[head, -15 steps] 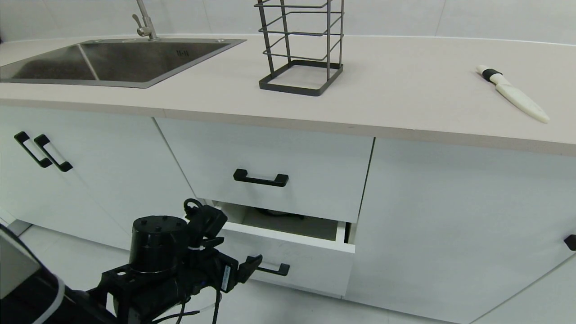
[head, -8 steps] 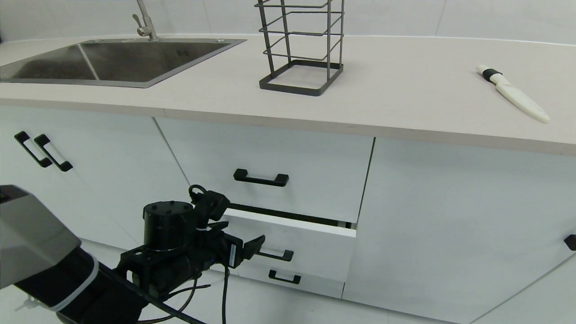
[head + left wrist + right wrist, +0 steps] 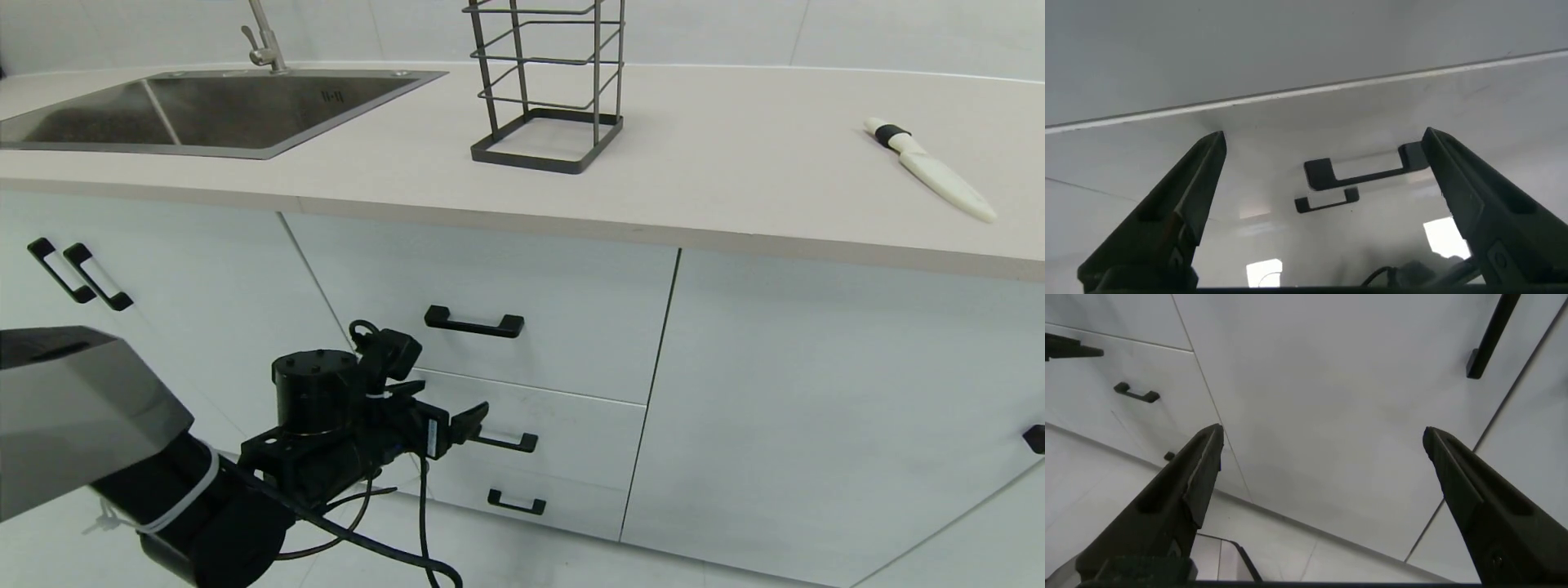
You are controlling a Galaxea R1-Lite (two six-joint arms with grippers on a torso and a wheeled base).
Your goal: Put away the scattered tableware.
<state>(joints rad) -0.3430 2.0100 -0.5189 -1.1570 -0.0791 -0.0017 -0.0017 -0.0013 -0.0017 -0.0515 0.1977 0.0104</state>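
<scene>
A white knife [image 3: 931, 170] with a black band on its handle lies at the right of the beige countertop [image 3: 735, 155]. Below the counter, the middle drawer [image 3: 563, 425] sits flush with the cabinet front. My left gripper [image 3: 472, 420] is open, right at the left end of that drawer's black handle [image 3: 508, 443]. In the left wrist view the handle [image 3: 1365, 170] lies ahead between the spread fingers [image 3: 1180, 216] of the left gripper [image 3: 1321, 140]. My right gripper [image 3: 1321, 433] is open and holds nothing, facing a white cabinet door [image 3: 1355, 416].
A black wire rack [image 3: 549, 82] stands mid-counter, and a steel sink [image 3: 204, 110] with a faucet [image 3: 263, 37] is at the back left. There are a top drawer handle [image 3: 473, 322], a bottom drawer handle [image 3: 513, 501] and door handles [image 3: 77, 276].
The middle drawer, open a second ago, has slid shut. My left arm moved forward with it toward the cabinet.
</scene>
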